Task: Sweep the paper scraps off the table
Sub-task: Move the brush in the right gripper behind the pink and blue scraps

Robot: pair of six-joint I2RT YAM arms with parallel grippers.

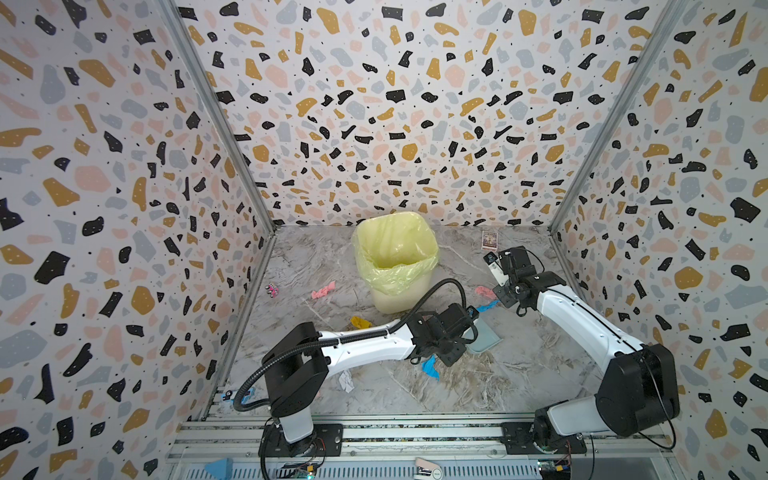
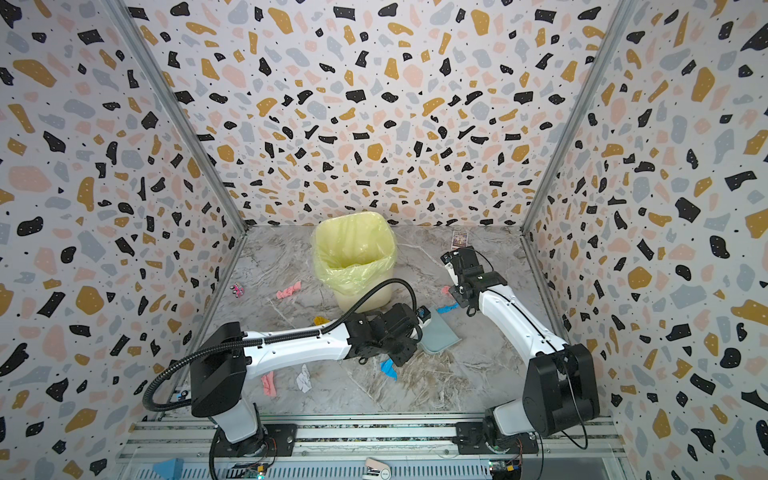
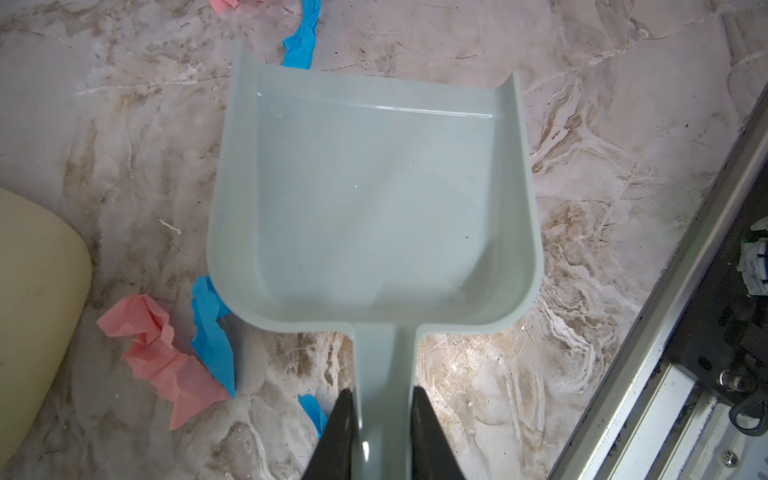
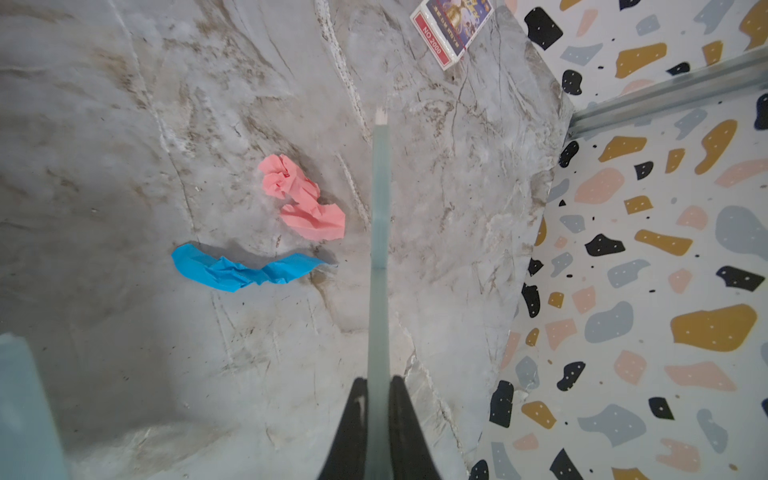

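Lying on the worktop point(image 1: 519, 374) at about 4 o'clock from the lined bin point(image 1: 399, 299) in both top views, the nearest paper scraps point(image 1: 485, 297) are a crumpled pink wad point(image 4: 303, 199) and a bright blue strip point(image 4: 245, 268). The right hand point(image 4: 379, 380) is the nearer one. It is pinched narrow on a thin pale-green sweeping tool point(image 4: 379, 232), and the pair sits at roughly 8 o'clock from it in a top view, just beside the blade but not touching.

The strip's long axis runs about 8 to 2 o'clock, with one end at the lip corner of the dustpan point(image 3: 374, 199). The left hand point(image 3: 382, 395) clamps the dustpan's handle, and the pan's mouth faces roughly 3 o'clock. The pair lies off that mouth's corner, not squarely before it, so I judge the stroke must curve round or the pan must turn.

Other scraps, pink point(image 1: 323, 291), yellow point(image 1: 360, 322), blue point(image 1: 430, 368) and white point(image 1: 345, 380), lie around the left arm.
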